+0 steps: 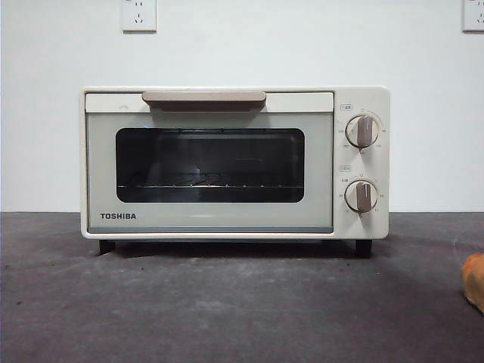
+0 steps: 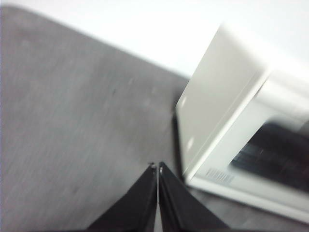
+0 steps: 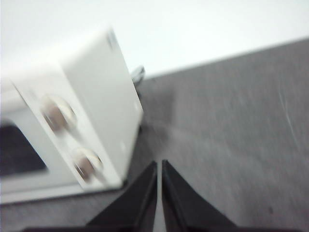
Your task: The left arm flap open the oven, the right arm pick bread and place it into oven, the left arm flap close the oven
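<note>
The cream-white Toshiba oven (image 1: 234, 162) stands in the middle of the table with its dark glass door closed and its tan bar handle (image 1: 203, 97) at the top. A sliver of the orange bread (image 1: 474, 281) shows at the right edge of the front view, on the table. My left gripper (image 2: 157, 166) hangs shut above the mat, off the oven's left side (image 2: 217, 101). My right gripper (image 3: 159, 163) is shut too, above the mat off the oven's knob side (image 3: 91, 121). Neither gripper holds anything, and neither shows in the front view.
Two round knobs (image 1: 362, 131) sit on the oven's right panel. A dark grey mat (image 1: 227, 310) covers the table. A white wall with sockets (image 1: 138, 15) stands behind the oven. A cable (image 3: 138, 73) shows behind the oven.
</note>
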`<move>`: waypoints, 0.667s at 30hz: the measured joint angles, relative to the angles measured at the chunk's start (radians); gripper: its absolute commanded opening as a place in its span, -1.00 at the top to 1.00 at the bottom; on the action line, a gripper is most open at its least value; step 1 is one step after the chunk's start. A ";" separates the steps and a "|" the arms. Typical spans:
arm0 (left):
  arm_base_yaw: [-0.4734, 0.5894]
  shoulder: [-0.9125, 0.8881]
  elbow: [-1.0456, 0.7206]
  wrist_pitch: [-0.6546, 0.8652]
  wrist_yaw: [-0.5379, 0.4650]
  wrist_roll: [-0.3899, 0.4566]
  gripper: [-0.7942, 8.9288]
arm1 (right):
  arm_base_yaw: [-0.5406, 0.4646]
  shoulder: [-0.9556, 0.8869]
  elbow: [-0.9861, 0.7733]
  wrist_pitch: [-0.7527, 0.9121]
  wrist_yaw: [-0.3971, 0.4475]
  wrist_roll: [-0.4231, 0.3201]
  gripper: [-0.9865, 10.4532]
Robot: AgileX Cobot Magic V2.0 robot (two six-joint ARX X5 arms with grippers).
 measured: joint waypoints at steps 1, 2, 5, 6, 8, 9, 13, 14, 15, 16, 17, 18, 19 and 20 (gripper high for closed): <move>0.000 0.021 0.035 -0.005 0.000 -0.006 0.81 | 0.000 0.008 0.037 -0.021 0.000 0.008 0.81; 0.000 0.047 0.072 -0.015 0.000 -0.012 0.81 | 0.000 0.020 0.074 -0.047 0.000 0.015 0.81; 0.000 0.135 0.181 -0.063 0.015 -0.015 0.81 | 0.000 0.065 0.175 -0.136 -0.007 0.023 0.81; 0.000 0.172 0.220 -0.077 0.032 -0.015 0.81 | 0.000 0.088 0.218 -0.173 -0.021 0.024 0.81; -0.002 0.238 0.295 -0.089 0.078 -0.014 0.81 | 0.000 0.124 0.288 -0.222 -0.055 0.025 0.81; -0.006 0.266 0.327 -0.100 0.095 -0.012 0.81 | 0.000 0.141 0.322 -0.247 -0.073 0.025 0.81; -0.051 0.386 0.466 -0.143 0.163 -0.005 0.81 | 0.000 0.225 0.461 -0.342 -0.173 0.014 0.81; -0.064 0.412 0.496 -0.150 0.184 -0.001 0.81 | 0.000 0.245 0.489 -0.361 -0.197 0.008 0.81; -0.076 0.433 0.519 -0.158 0.203 0.002 0.81 | 0.000 0.267 0.520 -0.385 -0.224 -0.003 0.81; -0.090 0.458 0.547 -0.173 0.222 0.006 0.81 | 0.000 0.288 0.549 -0.412 -0.248 -0.014 0.81; -0.106 0.482 0.575 -0.188 0.241 0.012 0.81 | 0.000 0.311 0.580 -0.439 -0.274 -0.029 0.81; -0.121 0.501 0.597 -0.204 0.257 0.021 0.81 | 0.000 0.333 0.610 -0.467 -0.298 -0.043 0.81; -0.137 0.522 0.623 -0.226 0.276 0.031 0.81 | 0.000 0.356 0.639 -0.496 -0.322 -0.062 0.81; -0.153 0.541 0.646 -0.245 0.291 0.042 0.81 | 0.000 0.375 0.663 -0.520 -0.340 -0.077 0.81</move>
